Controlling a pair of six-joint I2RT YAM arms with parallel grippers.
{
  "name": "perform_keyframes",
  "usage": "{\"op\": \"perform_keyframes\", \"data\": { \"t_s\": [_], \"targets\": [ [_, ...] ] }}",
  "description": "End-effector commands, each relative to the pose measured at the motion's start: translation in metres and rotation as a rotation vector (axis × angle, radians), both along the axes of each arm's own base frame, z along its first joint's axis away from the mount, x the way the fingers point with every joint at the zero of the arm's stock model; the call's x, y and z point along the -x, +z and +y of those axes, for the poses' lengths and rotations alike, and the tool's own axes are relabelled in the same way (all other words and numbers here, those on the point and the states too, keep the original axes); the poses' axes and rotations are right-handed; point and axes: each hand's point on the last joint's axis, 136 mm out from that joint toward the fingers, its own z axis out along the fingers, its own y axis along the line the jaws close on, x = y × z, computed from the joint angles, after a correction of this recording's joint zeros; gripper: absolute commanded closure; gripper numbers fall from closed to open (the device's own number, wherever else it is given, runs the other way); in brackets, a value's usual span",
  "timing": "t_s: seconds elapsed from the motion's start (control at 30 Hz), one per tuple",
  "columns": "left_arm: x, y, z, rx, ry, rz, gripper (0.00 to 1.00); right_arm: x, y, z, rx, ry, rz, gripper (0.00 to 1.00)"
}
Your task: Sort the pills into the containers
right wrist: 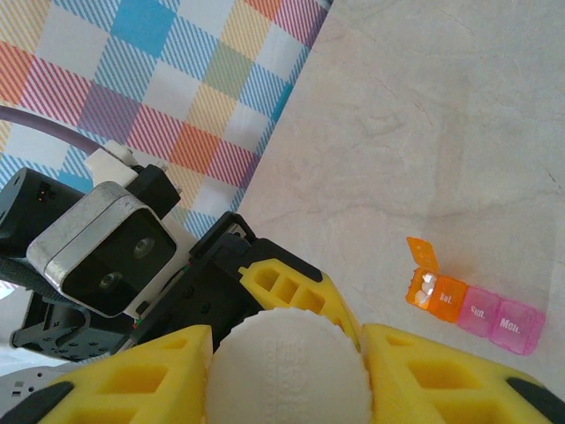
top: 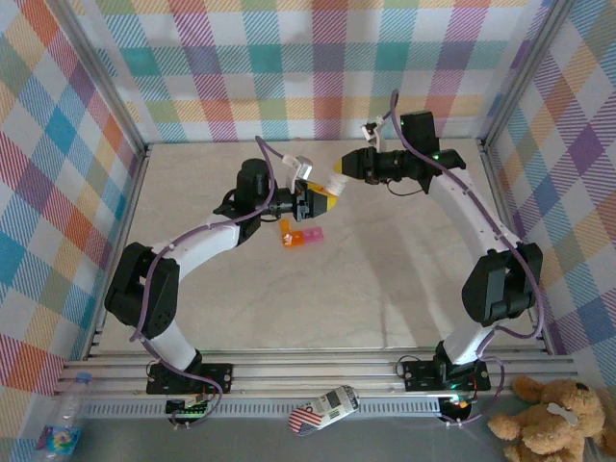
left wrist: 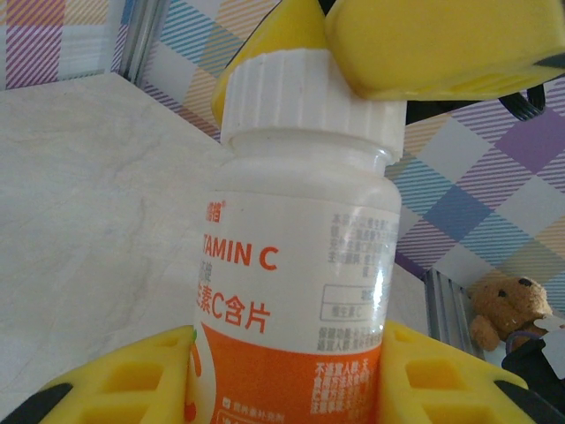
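A white-and-orange vitamin bottle (left wrist: 300, 265) was held by the left gripper (left wrist: 287, 375), whose yellow fingers were clamped against opposite sides of its lower body. Its ribbed white cap (right wrist: 290, 371) was gripped by the right gripper (right wrist: 287, 353), with a finger closed against each side of the rim. The containers (right wrist: 472, 305), a short strip of two orange boxes joined to pink ones, were seen lying on the table (top: 385, 279) just to the near side of the left gripper, with one orange lid raised open.
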Motion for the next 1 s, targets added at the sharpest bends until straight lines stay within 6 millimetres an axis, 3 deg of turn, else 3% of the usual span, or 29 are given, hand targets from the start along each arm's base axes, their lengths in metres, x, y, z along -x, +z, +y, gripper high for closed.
{"op": "perform_keyframes", "data": {
  "t_s": [0.0,0.53,0.77,0.97],
  "targets": [
    [0.000,0.035,0.005,0.038,0.003,-0.101,1.00,0.002,-0.006,0.006,-0.004,0.008,0.014,0.60],
    [-0.026,0.047,0.022,0.060,0.222,-0.168,1.00,0.001,-0.049,0.034,0.163,-0.286,0.014,0.62],
    [-0.032,0.049,0.027,0.065,0.276,-0.184,1.00,0.001,-0.043,0.042,0.153,-0.374,0.000,0.61],
    [-0.033,0.045,0.027,0.054,0.278,-0.179,1.00,-0.004,-0.020,0.036,0.151,-0.394,-0.048,0.54]
  ]
}}
